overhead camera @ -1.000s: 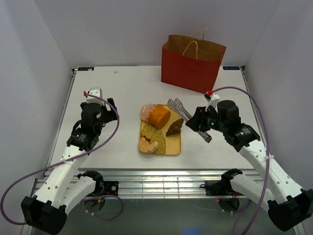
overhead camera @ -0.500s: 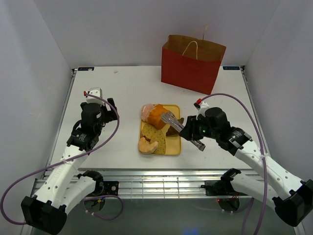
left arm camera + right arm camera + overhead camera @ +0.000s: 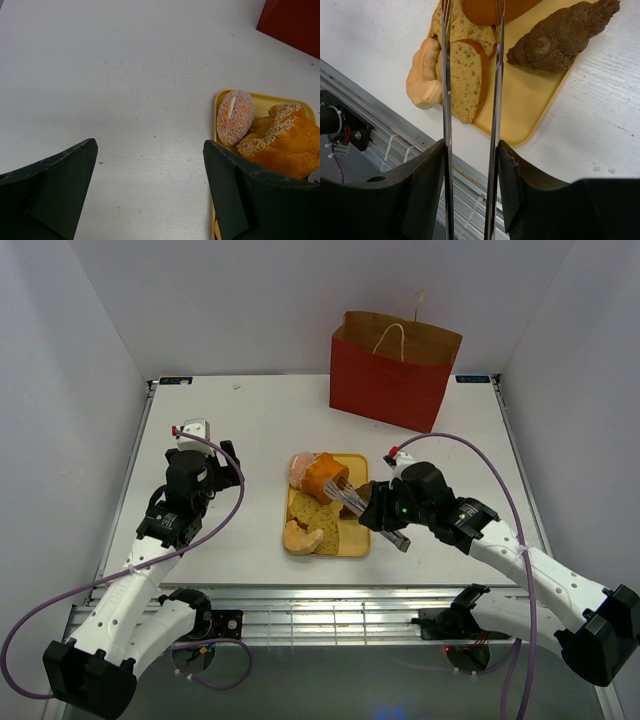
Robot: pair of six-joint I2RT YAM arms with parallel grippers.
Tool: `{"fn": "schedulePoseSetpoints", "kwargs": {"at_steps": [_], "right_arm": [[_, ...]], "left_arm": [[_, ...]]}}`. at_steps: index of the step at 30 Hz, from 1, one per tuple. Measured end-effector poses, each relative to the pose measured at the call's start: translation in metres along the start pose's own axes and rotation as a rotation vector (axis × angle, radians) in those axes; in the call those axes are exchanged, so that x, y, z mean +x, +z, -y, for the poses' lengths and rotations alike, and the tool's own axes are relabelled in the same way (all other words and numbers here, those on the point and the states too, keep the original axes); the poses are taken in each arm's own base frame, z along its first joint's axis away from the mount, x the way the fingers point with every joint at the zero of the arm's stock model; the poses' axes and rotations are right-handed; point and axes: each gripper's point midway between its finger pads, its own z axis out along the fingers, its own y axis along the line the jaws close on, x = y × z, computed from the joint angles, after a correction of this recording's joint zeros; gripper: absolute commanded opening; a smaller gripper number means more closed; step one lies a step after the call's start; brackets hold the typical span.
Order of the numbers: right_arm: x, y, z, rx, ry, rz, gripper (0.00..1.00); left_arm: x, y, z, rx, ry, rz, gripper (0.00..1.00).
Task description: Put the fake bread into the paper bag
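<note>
Right arm has swung further left over the last second. The right pincer (image 3: 388, 518) was out over the bare surface (image 3: 250, 420) right of the tray (image 3: 356, 542) and is now at the tray's right edge. The tongs (image 3: 350, 497) it carries used to point past the tray's far-right corner; now they reach across the tray, tips by the orange loaf (image 3: 322, 478). Left arm hasn't moved.

Right arm pose: elbow out to the near right, forearm running left, wrist low. The pincer is clamped on the handle end of the tongs, with both metal arms pressed between its fingers. The tong arms run side by side with a narrow gap and nothing gripped between them in the wrist view. The tips are cut off at the top of that view, so can't tell if they touch the loaf.

Left arm pose: folded, wrist held over the surface left of the tray. Left pincer (image 3: 149, 150) is spread wide and empty.

Bread is all on the tray:
- loaf at the far middle
- pink speckled roll (image 3: 234, 116) against the loaf's left side
- dark croissant (image 3: 560, 37) on the right
- two speckled slices (image 3: 465, 75) overlapping in the middle
- pale tan roll (image 3: 422, 75) at the near left, against the slices

Bag (image 3: 390, 380) stands upright and open at the far right of the surface, well apart from the tray.
</note>
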Motion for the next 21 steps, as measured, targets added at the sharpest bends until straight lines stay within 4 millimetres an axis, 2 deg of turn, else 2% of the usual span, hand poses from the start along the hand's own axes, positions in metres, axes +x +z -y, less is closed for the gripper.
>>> {"fn": "schedulePoseSetpoints", "kwargs": {"at_steps": [11,21], "right_arm": [[0.008,0.010,-0.007,0.001,0.008,-0.039,0.50],[0.004,0.019,-0.015,0.024,0.005,-0.045,0.49]], "left_arm": [[0.000,0.000,0.001,0.007,0.004,-0.001,0.97],[-0.001,-0.002,0.002,0.017,0.002,0.004,0.97]]}}
